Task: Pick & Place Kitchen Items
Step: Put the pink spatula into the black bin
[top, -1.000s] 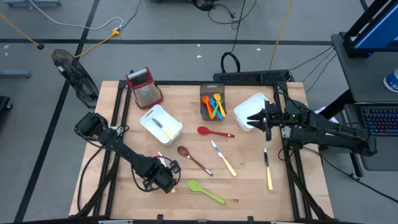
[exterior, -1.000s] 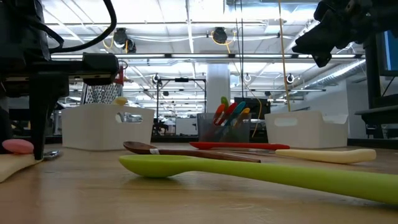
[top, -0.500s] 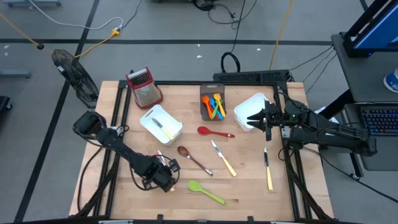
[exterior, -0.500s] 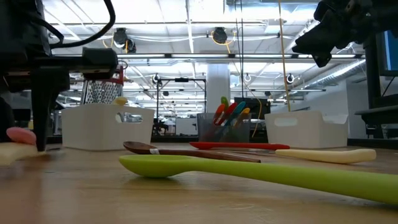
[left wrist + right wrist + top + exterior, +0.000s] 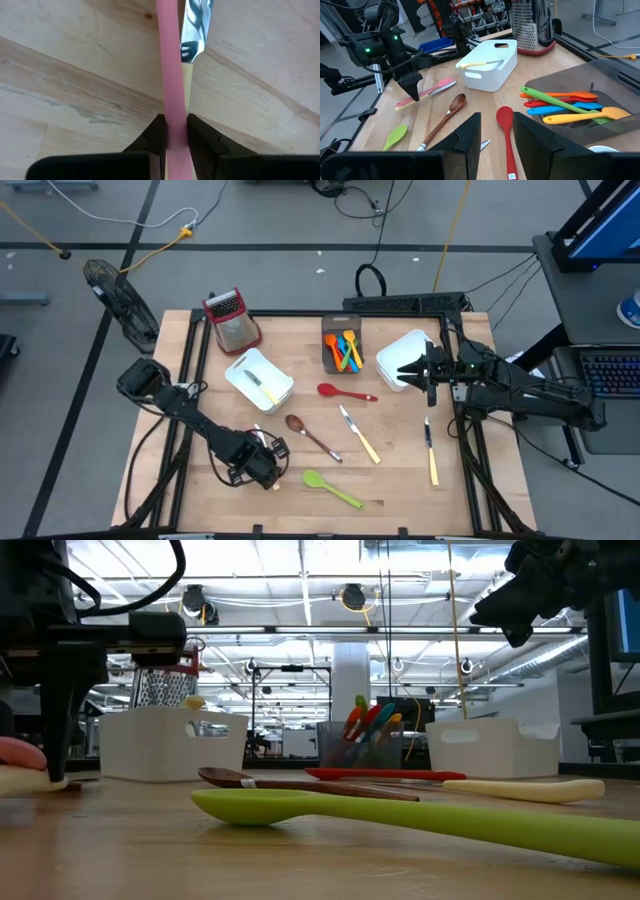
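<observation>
You had the sort roughly half done, by my reading. The dark grey bin point(image 5: 342, 348) already held a cluster of coloured spoons and spatulas point(image 5: 349, 350), and the white bin point(image 5: 258, 381) nearer the left arm held one yellow-handled piece point(image 5: 479, 63). The second white bin point(image 5: 404, 358) sat under the right arm; what it held could not be seen.

Left loose on the table point(image 5: 400, 470) were the red spoon point(image 5: 344, 392), the brown spoon point(image 5: 311, 436), the green spoon point(image 5: 331, 489), a yellow-handled knife point(image 5: 358, 434) near the middle and another point(image 5: 431, 452) by the right edge, plus the pair under your left arm. So about seven items remained.

Your left gripper point(image 5: 175, 137) was down at the front left of the table, its fingers point(image 5: 153, 140) drawn in narrow against both sides of the pink utensil point(image 5: 171, 75). That utensil lay directly over a third yellow-handled knife point(image 5: 194, 30), so the squeeze risked taking both. Whether it had left the wood was not clear.

Your right gripper point(image 5: 410, 370) hovered over the second white bin, jaws moderately apart and holding nothing
</observation>
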